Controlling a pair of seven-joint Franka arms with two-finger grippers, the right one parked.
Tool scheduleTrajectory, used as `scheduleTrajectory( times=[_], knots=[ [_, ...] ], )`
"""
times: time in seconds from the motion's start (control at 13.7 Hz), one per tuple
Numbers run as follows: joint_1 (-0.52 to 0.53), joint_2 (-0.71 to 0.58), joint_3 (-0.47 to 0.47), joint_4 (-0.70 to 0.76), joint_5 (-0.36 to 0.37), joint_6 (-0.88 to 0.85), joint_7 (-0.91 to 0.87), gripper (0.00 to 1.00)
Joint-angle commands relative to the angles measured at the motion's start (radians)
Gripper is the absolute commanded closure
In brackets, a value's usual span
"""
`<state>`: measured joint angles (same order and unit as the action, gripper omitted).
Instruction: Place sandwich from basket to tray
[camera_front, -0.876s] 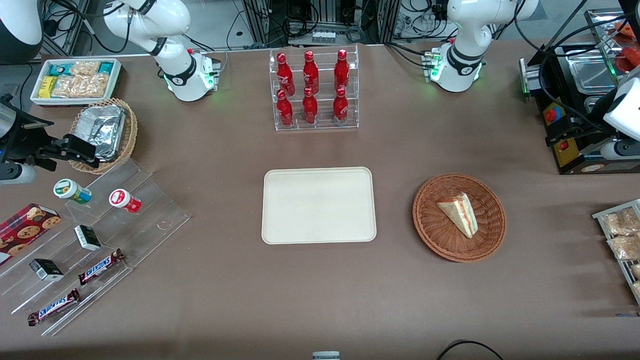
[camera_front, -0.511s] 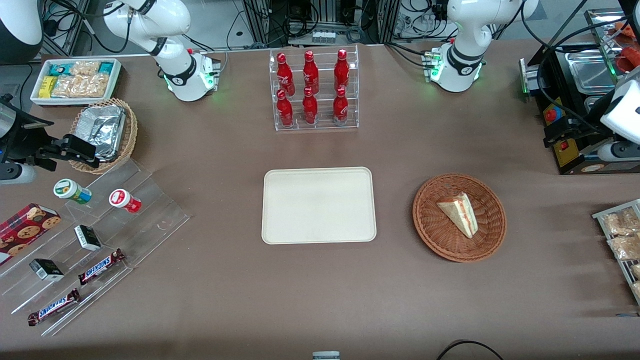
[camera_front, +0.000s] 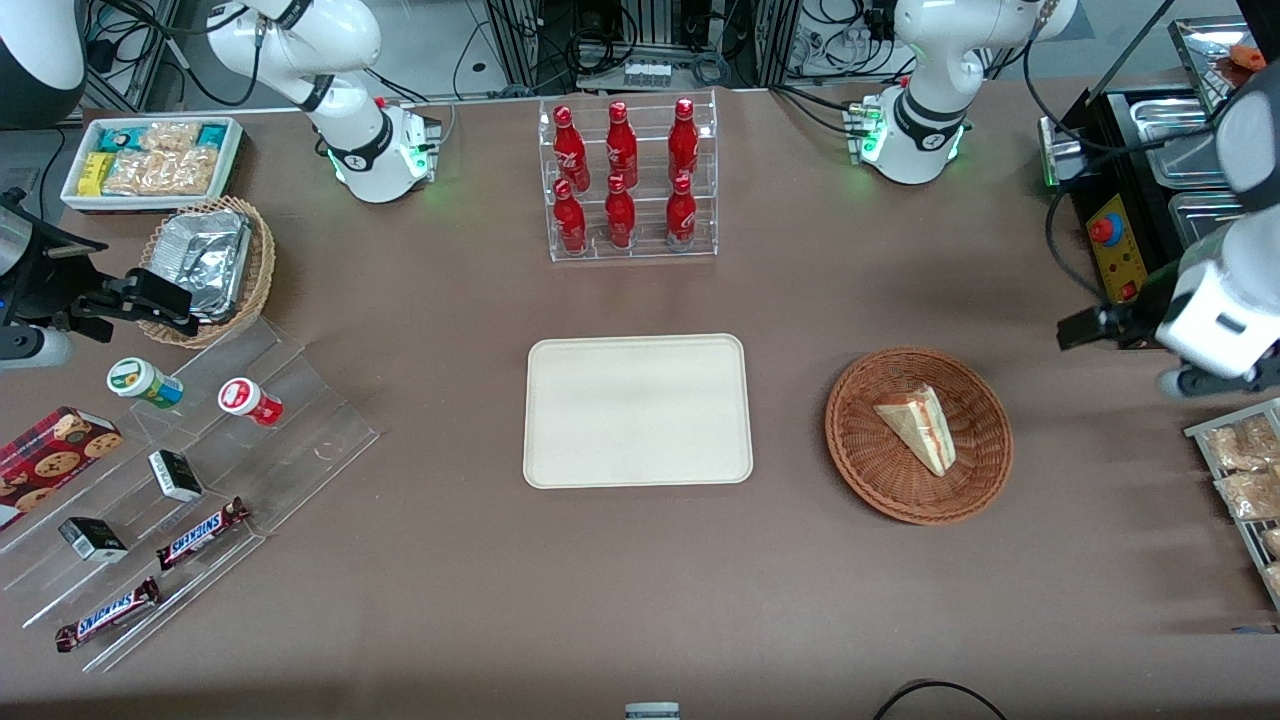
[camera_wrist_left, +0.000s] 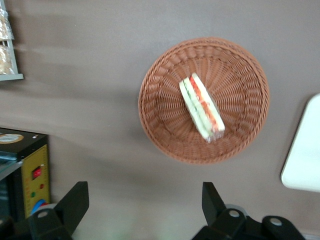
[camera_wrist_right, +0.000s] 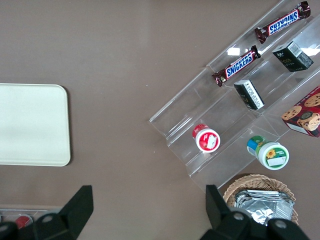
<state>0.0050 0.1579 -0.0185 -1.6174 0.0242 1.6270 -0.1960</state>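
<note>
Wrist view: pincer (camera_wrist_left: 142, 200) spread, triangular sandwich (camera_wrist_left: 201, 107) showing red-green filling.

Quantities: one sandwich (camera_front: 918, 428), two baskets (camera_front: 870, 470), one tray (camera_front: 637, 411), two grippers (camera_wrist_left: 142, 202), six red bottles (camera_front: 621, 176), two Snickers bars (camera_front: 203, 532).

Sandwich (camera_front: 918, 427): lying in the basket (camera_front: 860, 470).
Basket: set beside the tray (camera_front: 637, 411), toward the working arm's end of the table (camera_front: 640, 590).
Gripper (camera_wrist_left: 142, 212): held above the table near the basket, fingers (camera_wrist_left: 211, 200) spread, nothing between them.
Bottle rack (camera_front: 628, 180): placed farther from the front camera than the tray.
</note>
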Motion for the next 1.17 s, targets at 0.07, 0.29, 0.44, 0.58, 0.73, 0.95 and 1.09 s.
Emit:
scheduleTrajectory(
  times=[0.07, 0.29, 0.44, 0.58, 0.73, 0.95, 1.09],
  knots=[
    [-0.048, 0.068, 0.003, -0.015, -0.006, 0.089, -0.240, 0.00],
    [-0.091, 0.078, 0.003, -0.110, 0.000, 0.218, -0.457, 0.00],
    [-0.109, 0.074, 0.003, -0.197, 0.002, 0.321, -0.547, 0.00],
    [-0.137, 0.068, 0.003, -0.298, 0.003, 0.433, -0.582, 0.00],
    [-0.161, 0.060, 0.003, -0.372, 0.005, 0.511, -0.623, 0.00],
    [-0.163, 0.049, 0.005, -0.453, 0.006, 0.588, -0.623, 0.00],
    [-0.165, 0.038, 0.005, -0.513, 0.008, 0.652, -0.625, 0.00]
  ],
)
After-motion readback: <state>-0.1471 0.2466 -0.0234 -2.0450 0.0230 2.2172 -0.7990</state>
